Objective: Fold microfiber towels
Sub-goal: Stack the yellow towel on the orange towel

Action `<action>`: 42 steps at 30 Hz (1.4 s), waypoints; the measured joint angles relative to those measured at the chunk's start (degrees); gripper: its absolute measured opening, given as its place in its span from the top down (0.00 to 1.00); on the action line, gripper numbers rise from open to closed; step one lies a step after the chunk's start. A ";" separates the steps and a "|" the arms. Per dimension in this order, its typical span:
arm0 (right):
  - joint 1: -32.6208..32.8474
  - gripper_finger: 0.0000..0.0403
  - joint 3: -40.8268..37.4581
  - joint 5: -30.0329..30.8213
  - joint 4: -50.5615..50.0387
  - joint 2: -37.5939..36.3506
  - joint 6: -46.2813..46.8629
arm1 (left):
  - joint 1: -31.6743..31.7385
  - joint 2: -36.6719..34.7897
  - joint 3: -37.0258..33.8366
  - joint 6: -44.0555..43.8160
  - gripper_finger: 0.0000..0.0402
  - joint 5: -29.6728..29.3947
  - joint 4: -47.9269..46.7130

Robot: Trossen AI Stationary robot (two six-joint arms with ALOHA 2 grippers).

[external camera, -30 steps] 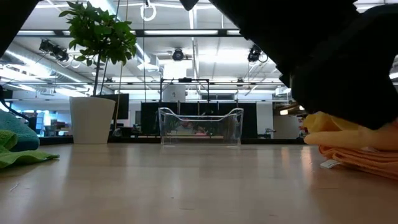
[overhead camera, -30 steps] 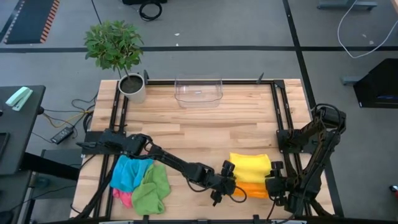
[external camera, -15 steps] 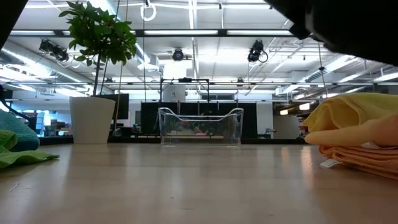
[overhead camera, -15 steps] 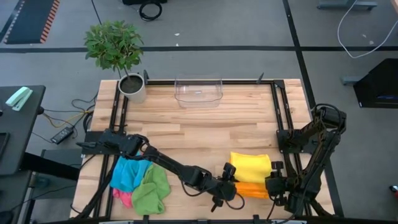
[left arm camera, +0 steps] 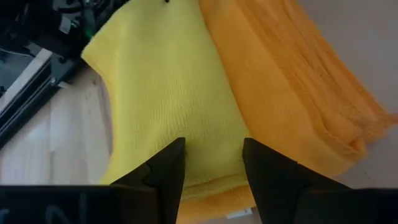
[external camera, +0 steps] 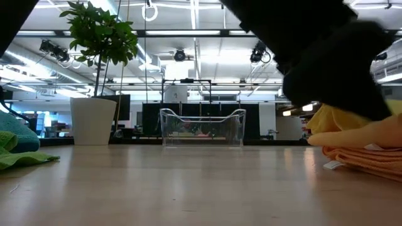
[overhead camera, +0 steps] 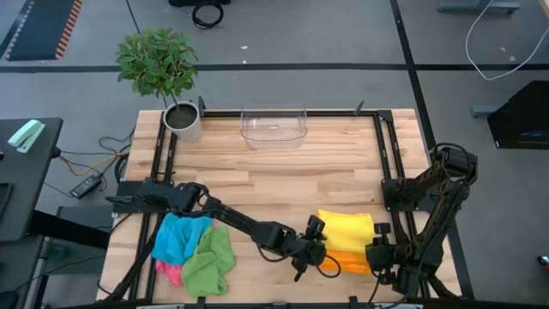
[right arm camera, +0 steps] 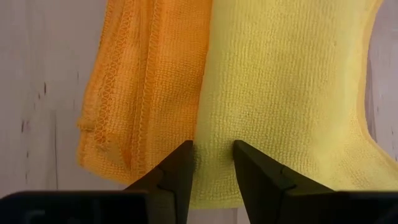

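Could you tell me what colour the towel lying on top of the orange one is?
Yellow towel, seen best in the right wrist view.
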 joint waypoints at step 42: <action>-0.04 0.90 0.00 -2.22 4.91 -6.47 4.92 | -2.45 -5.14 0.02 -5.37 0.99 0.01 -6.00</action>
